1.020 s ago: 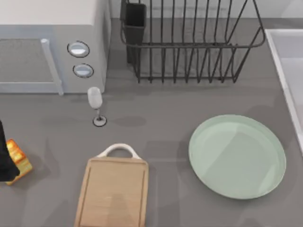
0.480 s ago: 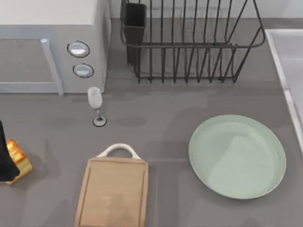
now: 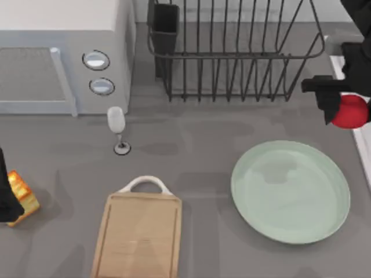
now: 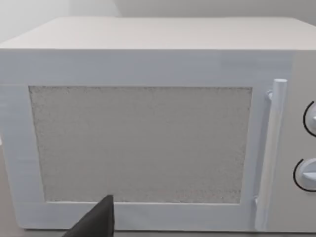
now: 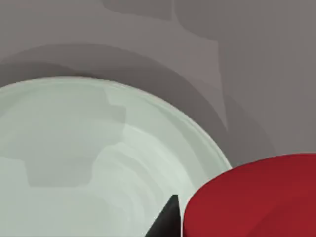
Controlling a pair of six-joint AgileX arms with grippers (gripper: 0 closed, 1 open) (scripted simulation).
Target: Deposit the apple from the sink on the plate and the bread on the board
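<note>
Cutting board (image 3: 138, 236): near edge of the surface, left of centre, white arched handle pointing away. Bare; nothing deposited on it yet.

Plate (image 3: 290, 191): near right, mint green, raised rim. Bare; seen again close below the right wrist camera (image 5: 98, 163).

Bread (image 3: 22, 196): far left edge of the surface, level with the board's handle and well apart from the board. Toasted top tilted, a dark finger of the left gripper (image 3: 7, 194) pressed against its left side. Second finger out of frame; cannot tell how far the fingers stand apart or whether a firm hold exists. Bread half of the task: judged not done, transfer to the board outstanding.

Wine glass (image 3: 117, 128): upright, beyond the board, in front of the microwave (image 3: 61, 55).

Apple (image 3: 348, 111): clamped between the fingers of the right gripper (image 3: 342, 107), held in the air beyond the plate's far right rim, beside the sink (image 3: 351, 87) edge. Already out of the basin, not yet over the plate's middle. Apple half: judged part done, carry and release remaining.

Dish rack (image 3: 235, 52): far centre, dark wire, a dark cup at its left end.
</note>
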